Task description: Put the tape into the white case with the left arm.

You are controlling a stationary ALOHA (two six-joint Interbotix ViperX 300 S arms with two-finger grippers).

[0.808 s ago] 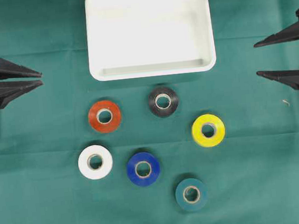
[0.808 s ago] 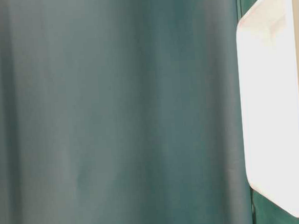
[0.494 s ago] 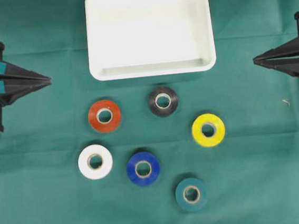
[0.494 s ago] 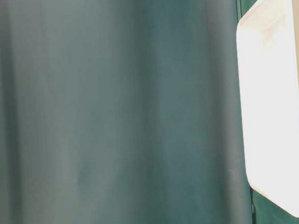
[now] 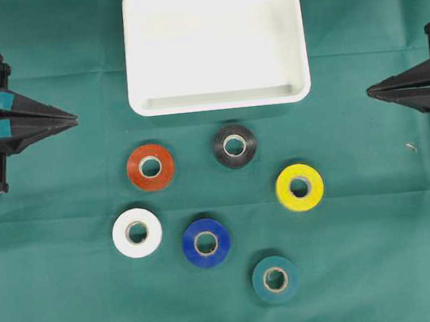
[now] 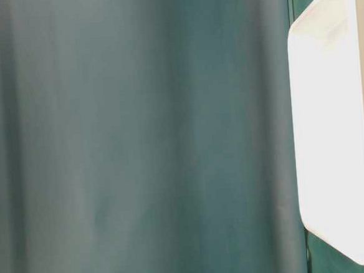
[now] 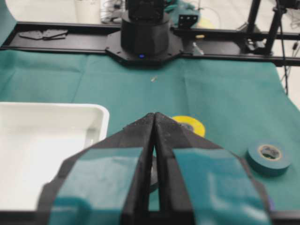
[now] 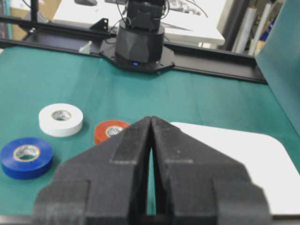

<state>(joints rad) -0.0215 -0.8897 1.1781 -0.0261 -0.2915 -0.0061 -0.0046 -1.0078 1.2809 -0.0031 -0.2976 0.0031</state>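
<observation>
Several tape rolls lie flat on the green cloth: red (image 5: 150, 167), black (image 5: 234, 145), yellow (image 5: 300, 187), white (image 5: 137, 233), blue (image 5: 205, 243) and teal (image 5: 275, 279). The white case (image 5: 137, 47) sits empty above them at the top middle, and its rim (image 6: 359, 130) shows in the table-level view. My left gripper (image 5: 74, 120) hovers at the left edge, well left of the red roll, shut with nothing in it. My right gripper (image 5: 369, 91) is at the right edge, shut and empty. The left wrist view shows the case (image 7: 89, 117), the yellow roll (image 7: 194, 124) and the teal roll (image 7: 269, 158) past the left gripper (image 7: 155, 115).
Green cloth covers the table. A black arm base (image 7: 143, 40) stands at the far side in the left wrist view. The right wrist view shows the other base (image 8: 139, 47), white roll (image 8: 61, 119), blue roll (image 8: 26, 157) and red roll (image 8: 108, 131).
Both grippers have gone from open to shut, their fingertips meeting. The left gripper has shifted slightly right. The rolls and the case have not moved.
</observation>
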